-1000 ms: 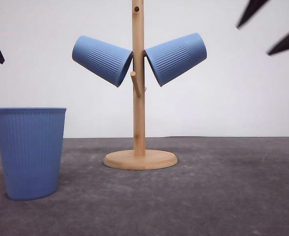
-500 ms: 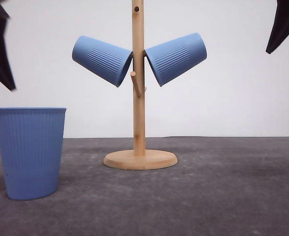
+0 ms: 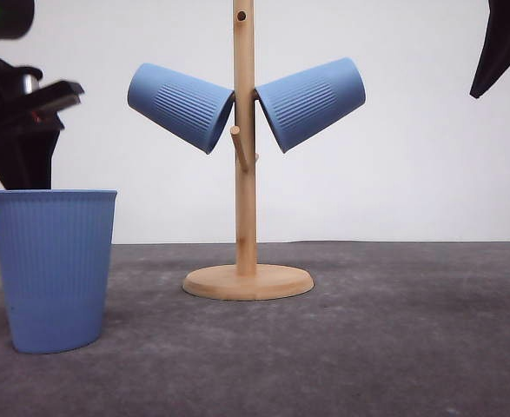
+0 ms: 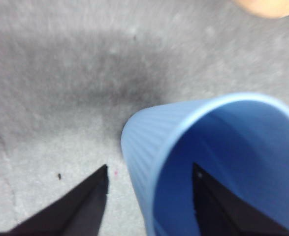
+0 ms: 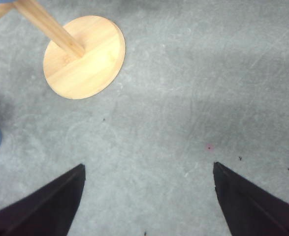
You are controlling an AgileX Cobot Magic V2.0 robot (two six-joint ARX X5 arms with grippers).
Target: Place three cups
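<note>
Two light-blue ribbed cups hang mouth-down on pegs of a wooden stand (image 3: 245,139), one on its left (image 3: 181,106) and one on its right (image 3: 310,102). The third cup (image 3: 55,268) stands upright on the table at the left. My left gripper (image 3: 20,148) reaches down past that cup's rim. In the left wrist view the gripper (image 4: 150,169) is open and straddles the cup's wall (image 4: 149,142), one finger inside the mouth and one outside. High at the far right, my right gripper (image 3: 502,43) is open (image 5: 149,167) above bare table.
The stand's round wooden base (image 3: 248,281) sits mid-table, and in the right wrist view that base (image 5: 85,56) lies ahead of the fingers. Grey table (image 3: 394,339) stretches to the right and front. A white wall closes the back.
My left arm has come down from the upper left corner onto the rim of the standing cup. The right gripper moved a little to the right and down. The cups have not moved.
</note>
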